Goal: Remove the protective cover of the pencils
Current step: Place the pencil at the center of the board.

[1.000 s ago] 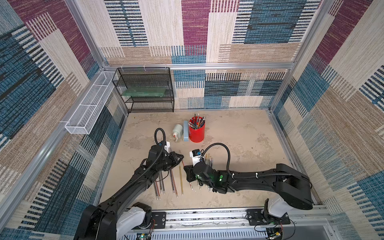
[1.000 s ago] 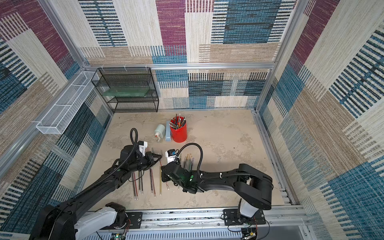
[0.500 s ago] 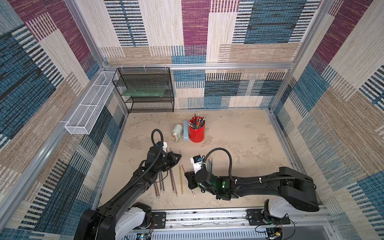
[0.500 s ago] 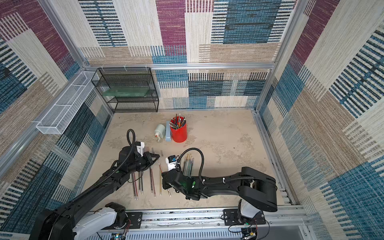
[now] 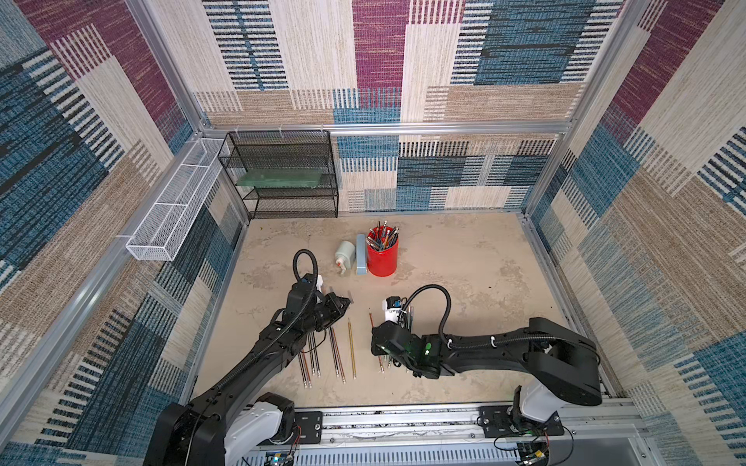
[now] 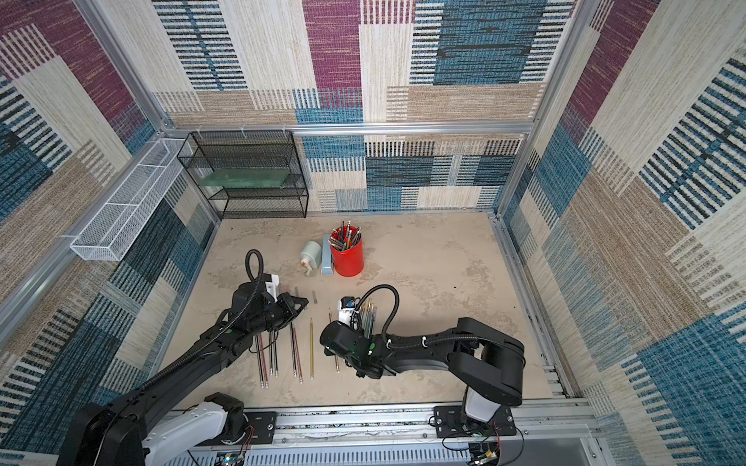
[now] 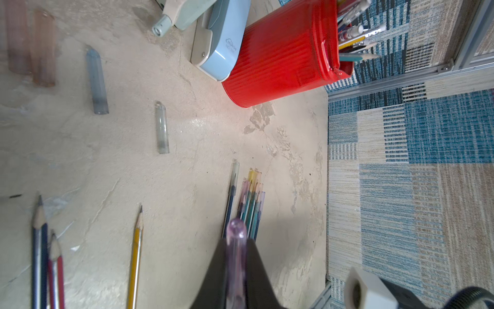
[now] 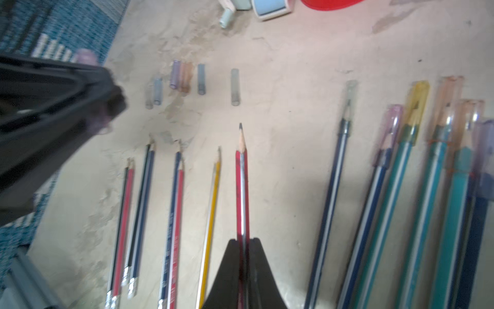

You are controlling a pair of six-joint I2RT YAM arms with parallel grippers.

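Observation:
My left gripper [image 7: 236, 240] is shut on a clear purple-pink protective cover [image 7: 236, 231], held above the table. My right gripper [image 8: 243, 242] is shut on a red striped pencil [image 8: 242, 182] whose sharpened tip is bare. In both top views the left gripper [image 5: 343, 301] [image 6: 300, 300] sits left of the right wrist [image 5: 397, 343]. Several bare pencils [image 5: 335, 355] [image 8: 171, 214] lie in a row. Several capped pencils [image 8: 417, 160] [image 7: 251, 203] lie bunched by the right arm. Loose covers [image 7: 97, 83] [image 8: 184, 77] lie beyond the row.
A red cup [image 5: 382, 254] of pens, a blue stapler [image 5: 361, 254] and a pale bottle [image 5: 344, 253] stand at mid-table behind the pencils. At the back left are a black mesh shelf [image 5: 282, 173] and a white wire basket [image 5: 173, 205] on the wall.
My right gripper has drawn back toward the front right with the red pencil, widening the gap to the left gripper. The left arm has hardly moved.

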